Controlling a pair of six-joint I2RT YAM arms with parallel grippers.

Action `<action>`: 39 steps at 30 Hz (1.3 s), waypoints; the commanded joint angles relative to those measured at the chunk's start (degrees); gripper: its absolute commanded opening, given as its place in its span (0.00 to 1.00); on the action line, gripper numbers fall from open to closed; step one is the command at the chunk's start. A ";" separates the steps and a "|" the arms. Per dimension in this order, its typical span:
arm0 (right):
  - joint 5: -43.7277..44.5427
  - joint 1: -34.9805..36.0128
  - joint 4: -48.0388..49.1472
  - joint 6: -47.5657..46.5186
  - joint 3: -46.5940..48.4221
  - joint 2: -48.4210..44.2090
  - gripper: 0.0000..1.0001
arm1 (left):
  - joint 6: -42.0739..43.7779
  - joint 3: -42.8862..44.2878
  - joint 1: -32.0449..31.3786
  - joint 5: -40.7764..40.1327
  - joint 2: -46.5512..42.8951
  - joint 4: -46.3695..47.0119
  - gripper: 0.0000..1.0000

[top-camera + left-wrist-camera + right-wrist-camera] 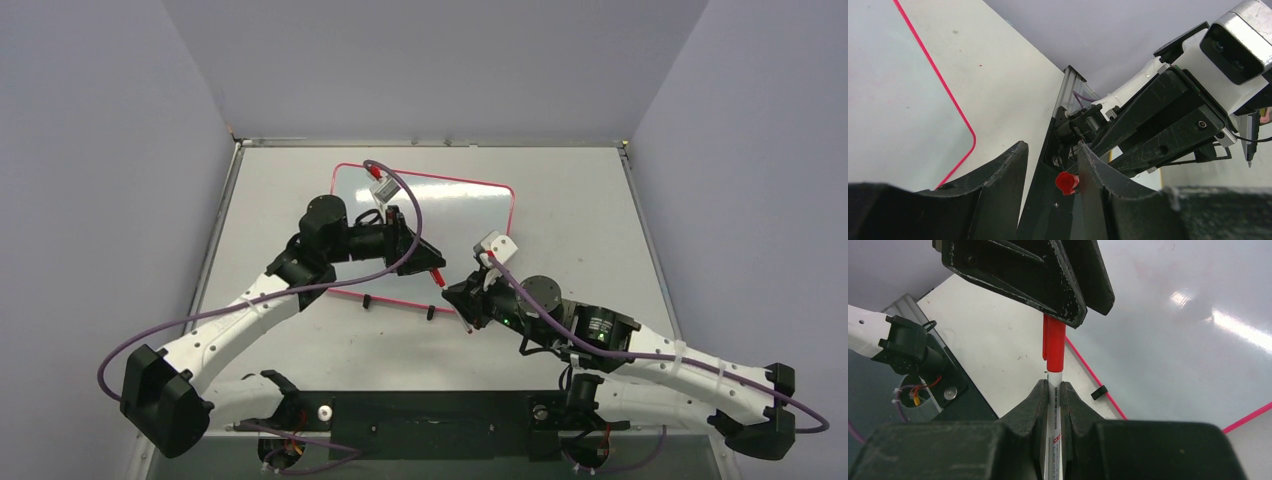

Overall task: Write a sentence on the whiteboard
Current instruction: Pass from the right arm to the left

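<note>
The whiteboard (460,205) lies flat at the middle back of the table, with a pink frame; it also shows in the left wrist view (888,100) and the right wrist view (1173,340). No red handwriting shows on it. My right gripper (462,298) (1053,384) is shut on the white barrel of a marker (1054,410), just off the board's near edge. The marker's red cap (438,276) (1053,342) points up into my left gripper (432,262) (1050,146). The left jaws stand apart, and the cap (1066,182) lies against one finger.
Two black clips (367,301) (430,312) sit on the board's near long edge; one shows in the right wrist view (1099,392). The pale grey tabletop (580,200) surrounds the board. A black base plate (430,415) runs along the near edge. Grey walls enclose three sides.
</note>
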 commanded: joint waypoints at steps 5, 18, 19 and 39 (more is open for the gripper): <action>1.90 0.30 3.38 -1.78 3.00 0.70 0.00 | 0.06 -1.36 -0.74 1.38 -3.34 2.57 0.38; 1.73 0.32 5.68 -1.62 2.35 1.03 0.00 | -0.27 -2.40 -1.98 3.67 -2.82 4.39 0.29; 1.62 0.32 5.86 -1.62 2.39 1.00 0.00 | -0.29 -2.36 -2.01 3.70 -2.56 4.56 0.29; 5.60 0.24 6.92 1.67 1.62 1.03 0.79 | -0.07 -2.49 -2.15 -2.25 -6.56 7.21 0.00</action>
